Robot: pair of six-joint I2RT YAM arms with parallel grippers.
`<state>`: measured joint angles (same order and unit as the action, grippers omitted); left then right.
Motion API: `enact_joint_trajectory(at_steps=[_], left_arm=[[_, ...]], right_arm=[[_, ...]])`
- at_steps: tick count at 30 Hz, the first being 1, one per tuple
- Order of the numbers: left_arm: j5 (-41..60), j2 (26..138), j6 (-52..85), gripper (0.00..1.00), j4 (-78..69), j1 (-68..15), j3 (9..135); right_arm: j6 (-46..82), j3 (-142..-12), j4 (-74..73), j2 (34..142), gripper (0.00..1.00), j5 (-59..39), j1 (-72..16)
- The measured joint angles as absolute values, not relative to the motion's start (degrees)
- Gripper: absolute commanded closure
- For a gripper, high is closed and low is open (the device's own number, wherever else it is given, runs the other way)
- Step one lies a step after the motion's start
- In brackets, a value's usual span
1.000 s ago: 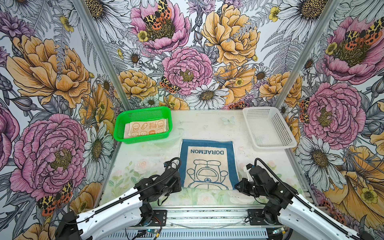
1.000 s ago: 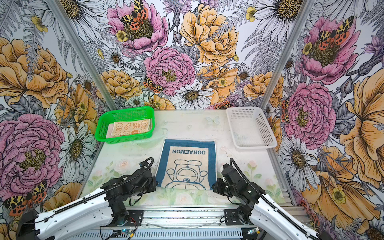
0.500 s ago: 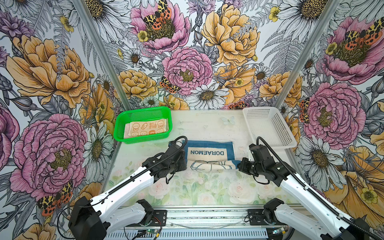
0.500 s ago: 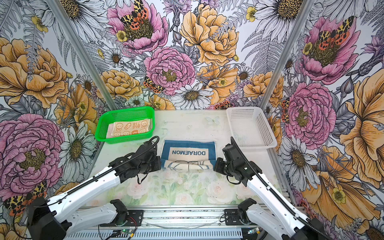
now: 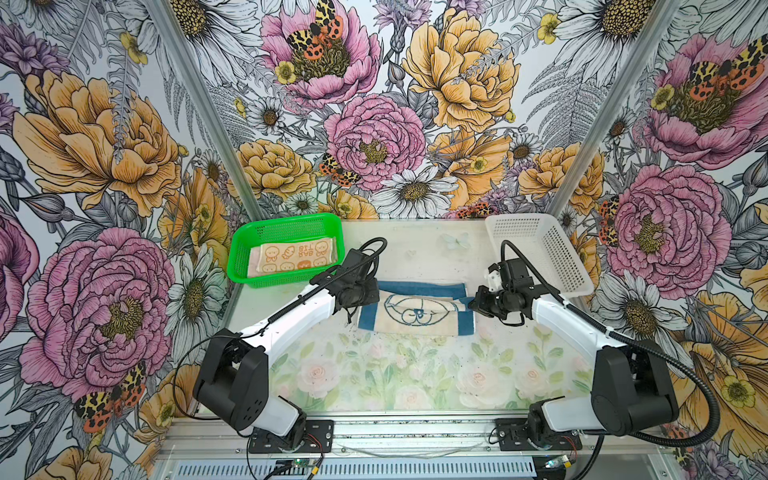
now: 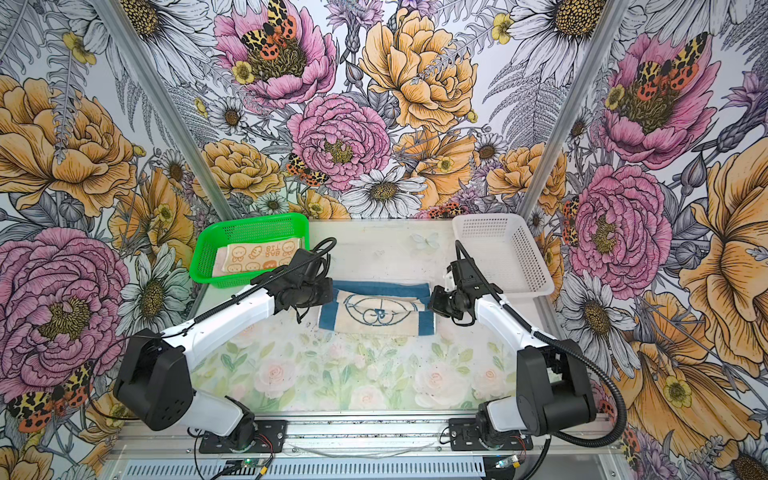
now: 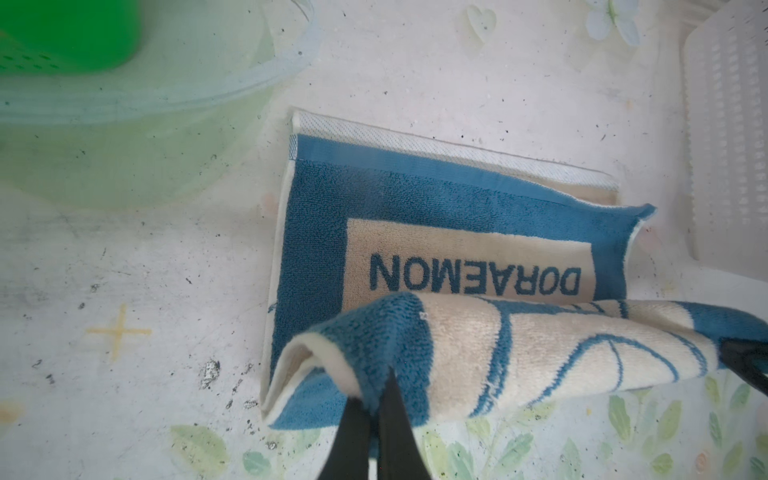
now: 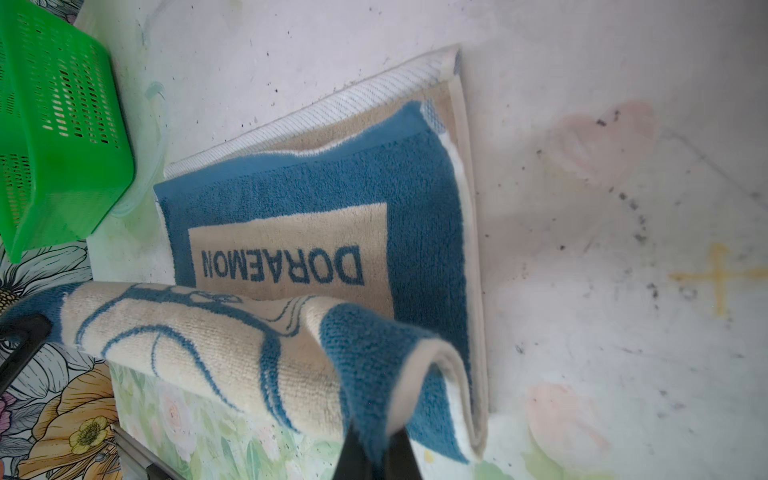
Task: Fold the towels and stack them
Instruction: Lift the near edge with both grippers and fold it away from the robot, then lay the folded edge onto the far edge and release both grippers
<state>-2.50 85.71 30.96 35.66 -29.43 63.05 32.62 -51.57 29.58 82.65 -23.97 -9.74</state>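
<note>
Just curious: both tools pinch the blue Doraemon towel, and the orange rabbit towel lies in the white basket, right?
Almost. The orange rabbit towel lies in the green basket, as both top views show. Left tool and right tool do pinch the blue Doraemon towel.

There are two towels: one blue Doraemon towel [image 5: 415, 316] and one orange rabbit towel [image 5: 291, 257]. Two baskets: one green basket [image 5: 286, 230] and one white basket [image 5: 557, 257]. Two robot arms: a left arm [image 5: 299, 316] and a right arm [image 5: 569, 318]. One table [image 5: 395, 374].
</note>
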Motion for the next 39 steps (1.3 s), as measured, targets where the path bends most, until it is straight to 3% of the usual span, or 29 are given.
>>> enact_joint_trajectory(at_steps=[12,18,19,22,25,28,33,39], left_arm=[[-3.09,94.48,29.69,1.0,30.09,-25.74,63.88],[-3.01,99.88,28.42,0.98,28.4,-24.12,67.02],[-3.01,100.42,28.25,0.91,28.23,-23.92,67.55],[-3.05,101.1,27.59,0.81,27.7,-23.64,68.86],[-3.46,101.06,25.87,0.58,26.33,-23.64,69.82],[-5.21,99.98,24.4,0.42,23.9,-24.51,69.3],[-7.62,94.04,23.83,0.35,20.86,-26.87,63.96],[-7.7,92.68,25.1,0.34,19.88,-27.14,55.94]], right_arm=[[28.95,-60.12,27.49,97.67,0.96,-27.14,-8.56],[26.94,-63.0,27.57,100.92,0.74,-27.18,-8.54],[26.37,-63.75,27.53,100.97,0.67,-27.05,-8.54],[24.91,-65.41,27.24,100.9,0.6,-26.59,-8.54],[23.73,-65.28,26.98,99.26,0.52,-25.67,-8.69],[22.68,-62.94,26.59,94.35,0.47,-24.18,-9.37],[22.41,-58.17,25.98,86.52,0.46,-23.38,-11.38],[22.83,-57.87,24.67,90.43,0.47,-23.57,-15.81]])
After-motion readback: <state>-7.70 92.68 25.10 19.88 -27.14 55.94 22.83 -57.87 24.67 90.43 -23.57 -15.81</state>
